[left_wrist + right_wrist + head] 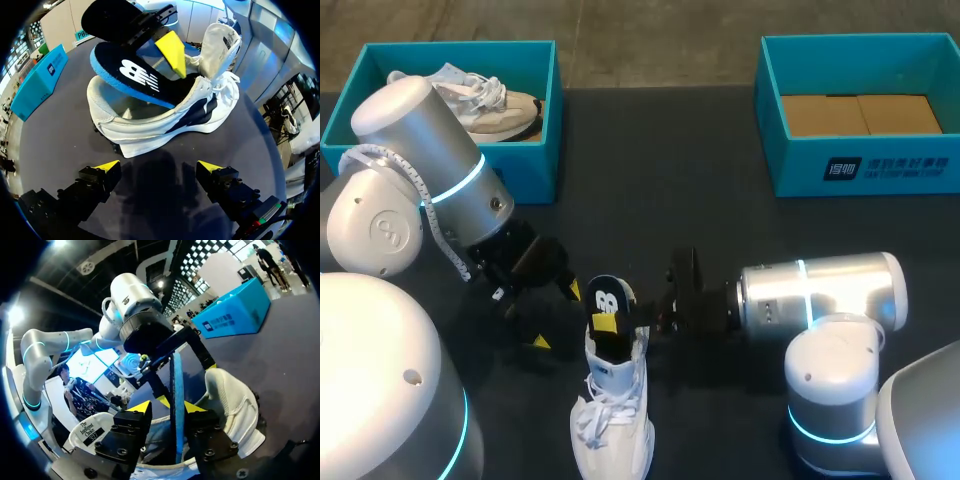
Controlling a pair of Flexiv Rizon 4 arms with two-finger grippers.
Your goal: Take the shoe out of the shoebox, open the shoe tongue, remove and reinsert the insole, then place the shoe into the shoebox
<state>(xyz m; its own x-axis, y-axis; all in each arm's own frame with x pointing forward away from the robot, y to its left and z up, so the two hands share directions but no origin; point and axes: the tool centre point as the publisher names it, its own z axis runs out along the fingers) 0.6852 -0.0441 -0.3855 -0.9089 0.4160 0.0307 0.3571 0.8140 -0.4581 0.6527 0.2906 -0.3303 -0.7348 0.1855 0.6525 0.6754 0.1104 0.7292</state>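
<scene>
A: Left gripper (557, 316) has its fingers spread and empty, just beside the left flank of the shoe (612, 420).
B: Where's the shoe?
A: On the table near the robot, upright on its sole. Its long axis runs away from the robot, toe nearest and heel far.
B: Insole?
A: Insole (607, 300) lies along the same axis, front end inside and heel end tilted up out of the collar. Right gripper (167, 407) is closing on both its faces — so the right arm is nearer. Pulling or pushing, it likely goes along the shoe's length.
</scene>
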